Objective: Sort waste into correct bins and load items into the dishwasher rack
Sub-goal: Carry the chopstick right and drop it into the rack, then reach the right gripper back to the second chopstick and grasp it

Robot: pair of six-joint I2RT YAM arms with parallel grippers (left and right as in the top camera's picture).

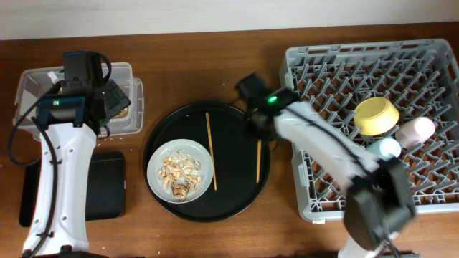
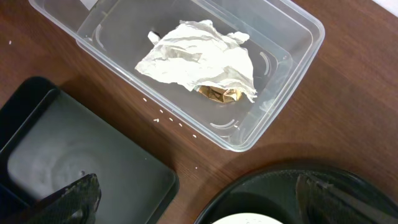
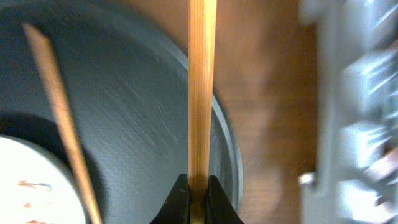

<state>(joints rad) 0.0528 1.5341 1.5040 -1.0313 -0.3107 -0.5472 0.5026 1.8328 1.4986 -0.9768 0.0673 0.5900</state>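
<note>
My right gripper (image 3: 198, 186) is shut on one wooden chopstick (image 3: 202, 87), over the right rim of the large round black tray; in the overhead view the gripper (image 1: 259, 131) holds its upper end (image 1: 259, 163). The second chopstick (image 1: 211, 150) lies on that tray beside the grey-white plate (image 1: 159, 159) carrying flaky food scraps (image 1: 179, 172). My left gripper (image 2: 199, 205) is open and empty, above the clear tub (image 2: 283, 74). White tissue (image 2: 199, 59) and a gold wrapper scrap (image 2: 219, 93) lie in the tub. The yellow bowl (image 1: 376, 115), pink cup (image 1: 416, 130) and blue cup (image 1: 387, 148) sit in the grey rack (image 1: 323, 193).
The large round black tray (image 1: 237, 197) sits mid-table between the bins and the rack. The rack's wall (image 3: 354, 93) is close to the right of my right gripper. Small crumbs dot the wood beside the tub (image 2: 168, 118).
</note>
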